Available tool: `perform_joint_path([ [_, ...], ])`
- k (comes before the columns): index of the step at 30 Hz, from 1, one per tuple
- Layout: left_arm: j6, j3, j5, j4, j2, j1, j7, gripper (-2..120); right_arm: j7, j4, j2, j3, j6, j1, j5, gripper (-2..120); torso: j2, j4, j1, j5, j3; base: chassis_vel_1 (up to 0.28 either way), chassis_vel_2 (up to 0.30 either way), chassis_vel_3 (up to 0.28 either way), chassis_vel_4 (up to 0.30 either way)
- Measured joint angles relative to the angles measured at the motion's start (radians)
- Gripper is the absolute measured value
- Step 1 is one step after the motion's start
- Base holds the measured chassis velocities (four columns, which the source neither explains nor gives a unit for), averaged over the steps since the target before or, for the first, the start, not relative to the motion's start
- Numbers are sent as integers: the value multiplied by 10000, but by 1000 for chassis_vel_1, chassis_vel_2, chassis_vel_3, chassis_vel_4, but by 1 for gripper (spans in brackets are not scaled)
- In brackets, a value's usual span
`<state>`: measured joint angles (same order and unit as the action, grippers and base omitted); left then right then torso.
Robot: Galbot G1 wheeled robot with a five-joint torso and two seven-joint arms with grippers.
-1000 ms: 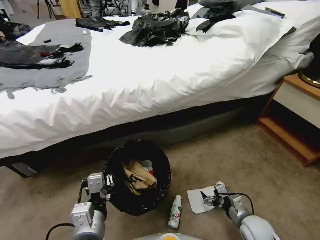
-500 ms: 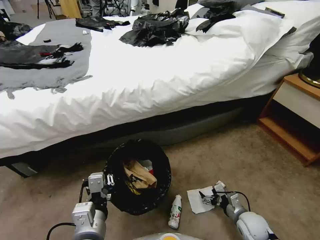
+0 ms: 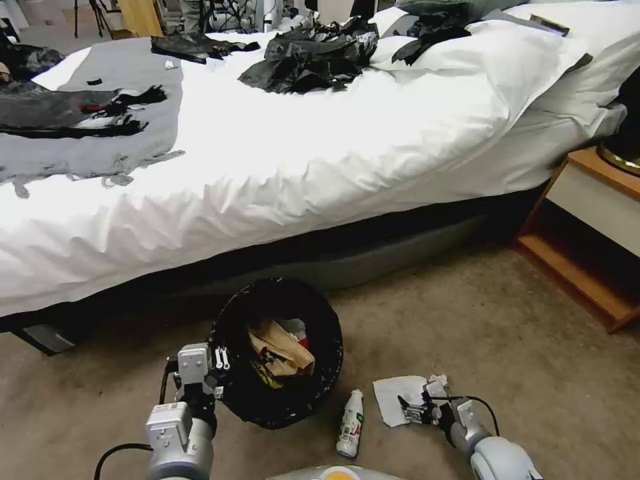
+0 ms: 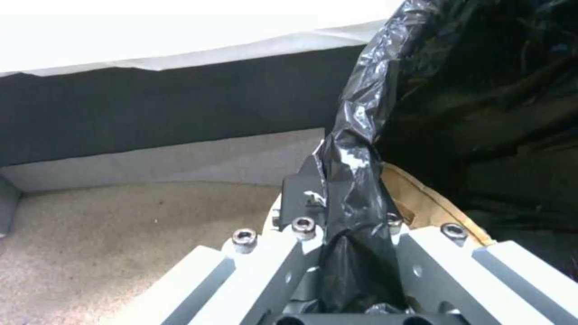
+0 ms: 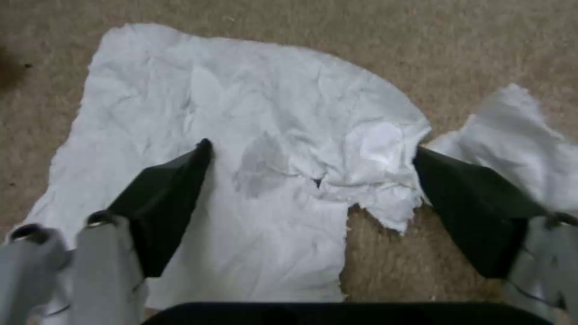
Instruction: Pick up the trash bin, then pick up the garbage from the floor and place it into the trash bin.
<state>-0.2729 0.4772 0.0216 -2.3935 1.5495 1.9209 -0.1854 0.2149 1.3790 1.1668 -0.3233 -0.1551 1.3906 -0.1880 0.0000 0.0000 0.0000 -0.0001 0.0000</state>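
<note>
Trash bin point(image 3: 277, 353) on carpet beside bed point(image 3: 267, 153); white wall hidden under black liner point(image 4: 355, 180), only liner shows. Left claw point(image 3: 217, 365) pinching bin rim at near-left side, jaws pressed on liner fold; fingertips buried in plastic. Brown paper bag point(image 3: 280, 347) inside bin, other contents hard to make out. Right claw point(image 5: 313, 174) spread wide, low over white tissue point(image 5: 241, 149) on carpet, tips at tissue level; contact unclear. Torn tissue scrap point(image 5: 524, 135) beside one finger. Small white bottle point(image 3: 351, 423) lying between bin and tissue.
</note>
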Motion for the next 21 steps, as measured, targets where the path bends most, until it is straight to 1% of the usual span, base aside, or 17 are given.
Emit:
perform_joint_path([
  [3,-8,-18,-11,0,1,-9,-2,1,0,-64,13,18,43,63,72,76,0,0,0,0,0,0,0,0,0],
  [5,-10,-35,-15,0,1,-17,-4,1,-8,-226,82,26,150,92,140,68,0,0,0,1,0,0,0,0,0],
  [6,-10,-35,-15,0,1,-17,-4,1,-8,-226,82,26,150,92,140,68,0,0,0,1,0,0,0,0,0],
  [9,-12,-38,-17,0,1,-18,-7,1,-37,-403,156,18,288,64,170,56,0,-1,0,-1,0,0,0,0,0],
  [10,-12,-38,-17,0,1,-18,-7,1,-37,-403,156,18,288,64,170,56,0,-1,0,-1,0,0,0,0,0],
  [11,-13,-38,-17,0,0,-14,-8,1,-50,-434,171,11,319,58,171,53,0,-2,-1,-3,-1,0,0,0,0],
  [13,-13,-38,-18,-29,0,-6,-12,1,-113,-445,195,-3,372,53,172,41,0,-2,0,-3,-1,0,0,0,0],
  [15,-12,-43,-18,-31,1,-8,-14,1,-132,-436,199,-3,378,53,172,39,0,-2,-1,-2,-1,0,0,0,0],
  [16,-13,-61,-27,-32,10,-13,-15,1,-182,-395,210,-3,382,51,172,32,0,-1,0,0,0,0,0,0,0],
  [17,-13,-73,-38,-32,22,-12,-17,1,-208,-359,222,1,391,49,172,26,0,0,-1,2,0,0,0,0,0],
  [19,-12,-77,-42,-32,24,-6,-17,1,-216,-345,228,6,405,49,173,25,0,1,0,3,0,0,0,0,0],
  [21,-8,-72,-45,-33,25,9,-21,1,-230,-300,251,21,493,48,176,14,0,2,0,4,0,0,0,0,0],
])
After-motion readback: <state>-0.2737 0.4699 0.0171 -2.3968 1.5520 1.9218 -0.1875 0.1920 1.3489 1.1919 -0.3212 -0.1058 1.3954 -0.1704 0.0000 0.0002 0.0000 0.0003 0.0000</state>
